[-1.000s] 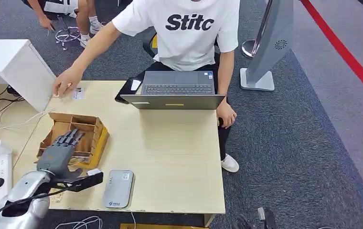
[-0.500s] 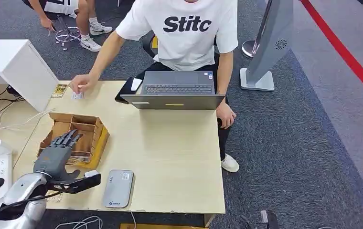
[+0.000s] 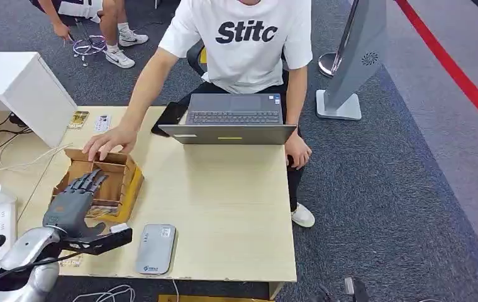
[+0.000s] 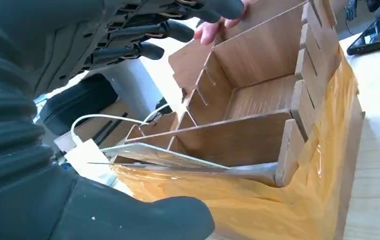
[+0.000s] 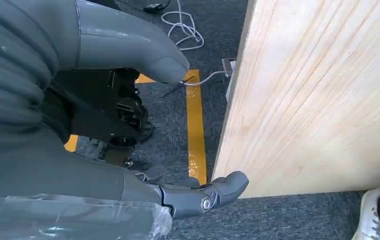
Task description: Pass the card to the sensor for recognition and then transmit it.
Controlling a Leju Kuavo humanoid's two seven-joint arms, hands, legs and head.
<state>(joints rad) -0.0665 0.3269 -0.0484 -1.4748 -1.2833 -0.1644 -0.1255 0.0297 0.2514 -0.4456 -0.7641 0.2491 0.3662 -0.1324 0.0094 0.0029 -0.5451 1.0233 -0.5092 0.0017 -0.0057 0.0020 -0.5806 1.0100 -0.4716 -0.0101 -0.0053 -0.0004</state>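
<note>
A: Lower left of the head view?
B: The left hand (image 3: 73, 204), fingers straight and apart, holding nothing, hovers over the box (image 3: 123, 182); the sensor (image 3: 155, 248) lies right of it

A: Cards?
B: Two (image 3: 102, 122), upper left on the table (image 3: 224, 201), beyond a person's hand (image 3: 106, 143) on the box rim

A: Right hand (image 5: 103, 100)?
B: Beside the table edge, fingers apart, empty

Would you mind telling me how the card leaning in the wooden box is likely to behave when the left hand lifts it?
The card looks thin and flat, so probably light and a bit flexible. Its glossy face suggests it may slip between fingers. It leans in the wooden box's front slot with its edge above the rim, so the left hand can get at that edge.
</note>
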